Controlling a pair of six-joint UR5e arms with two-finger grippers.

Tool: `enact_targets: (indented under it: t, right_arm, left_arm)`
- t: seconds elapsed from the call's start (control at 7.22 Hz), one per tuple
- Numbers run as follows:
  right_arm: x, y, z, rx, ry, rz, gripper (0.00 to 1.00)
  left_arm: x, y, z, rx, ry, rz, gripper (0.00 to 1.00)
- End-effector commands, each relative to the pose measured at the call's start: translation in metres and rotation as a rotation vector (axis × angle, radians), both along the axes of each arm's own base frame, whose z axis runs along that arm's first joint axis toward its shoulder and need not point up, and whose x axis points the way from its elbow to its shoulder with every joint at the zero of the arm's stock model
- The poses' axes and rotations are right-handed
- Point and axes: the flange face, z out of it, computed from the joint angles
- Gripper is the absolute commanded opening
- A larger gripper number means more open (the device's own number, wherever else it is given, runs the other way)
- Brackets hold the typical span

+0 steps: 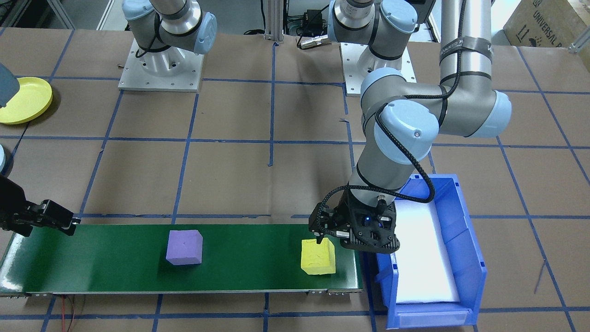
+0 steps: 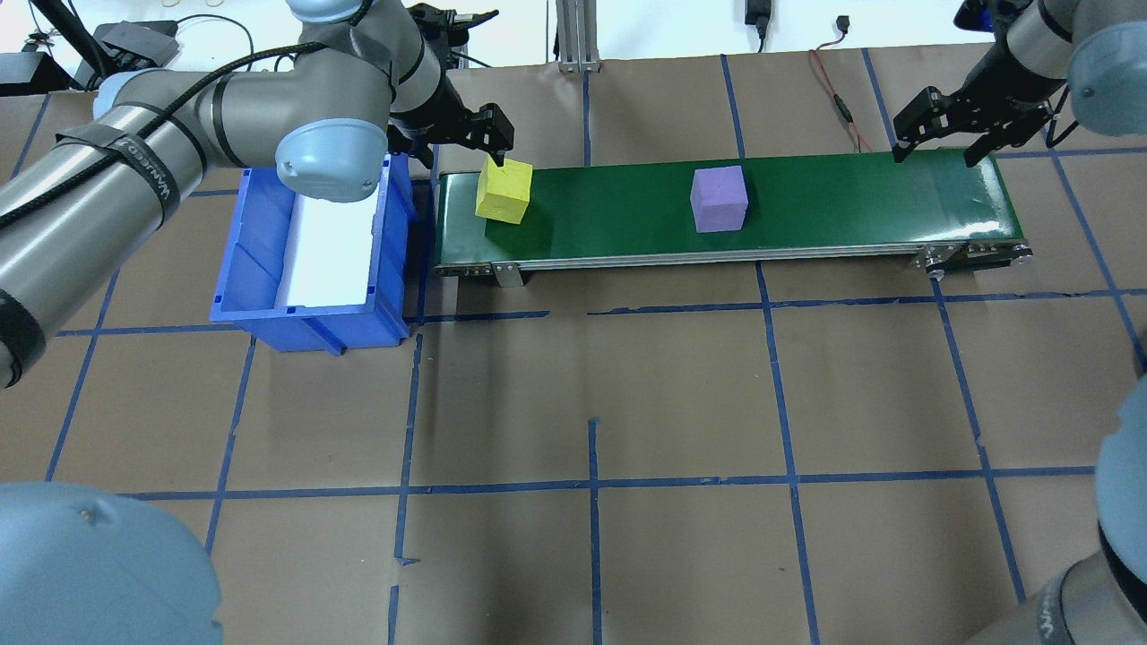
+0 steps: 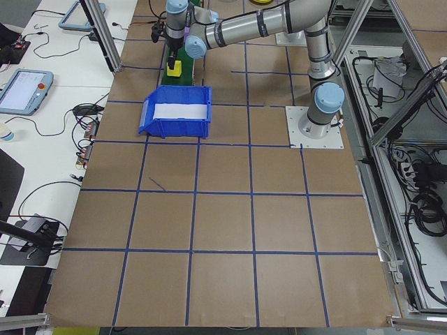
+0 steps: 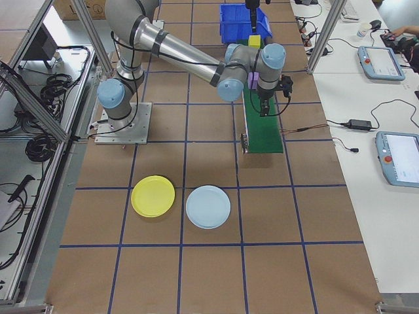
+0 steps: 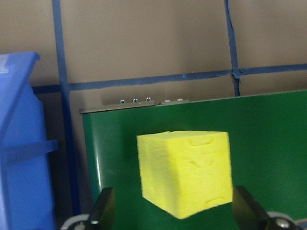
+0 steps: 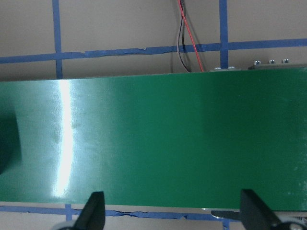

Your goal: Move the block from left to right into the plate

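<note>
A yellow block (image 1: 318, 257) (image 2: 504, 190) (image 5: 184, 175) sits on the green belt (image 2: 851, 206) at the end next to the blue bin. My left gripper (image 2: 466, 134) (image 5: 173, 213) hangs open just over it. Its left finger stands wide of the block's side, the right one in line with the block's edge. A purple block (image 1: 184, 247) (image 2: 719, 199) rests mid-belt. My right gripper (image 2: 936, 148) (image 6: 172, 215) is open above the bare far end of the belt (image 6: 153, 143), holding nothing. The yellow plate (image 1: 23, 100) (image 4: 153, 196) lies on the table, well away from the belt.
A blue bin (image 1: 433, 249) (image 2: 314, 251) with a white liner stands against the belt's end by my left gripper. A light blue plate (image 4: 208, 207) lies beside the yellow one. Red and black wires (image 6: 184, 33) run behind the belt.
</note>
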Motion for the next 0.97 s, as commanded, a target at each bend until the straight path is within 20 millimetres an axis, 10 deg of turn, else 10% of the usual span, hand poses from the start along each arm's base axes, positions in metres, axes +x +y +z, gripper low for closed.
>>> enact_targets:
  t: [0.0, 0.42, 0.83]
  right_arm:
    - [-0.001, -0.002, -0.001, -0.011, 0.004, 0.0, 1.0]
    - [-0.001, -0.018, -0.019, -0.046, -0.036, 0.002, 1.0]
    - [0.01, -0.023, -0.024, -0.085, -0.161, 0.008, 1.0]
  left_arm:
    - [0.016, 0.023, 0.056, -0.016, -0.078, 0.018, 1.0]
    - [0.09, 0.081, 0.127, 0.145, -0.091, 0.093, 1.0]
    - [0.089, 0.109, 0.131, 0.244, -0.097, 0.098, 1.0]
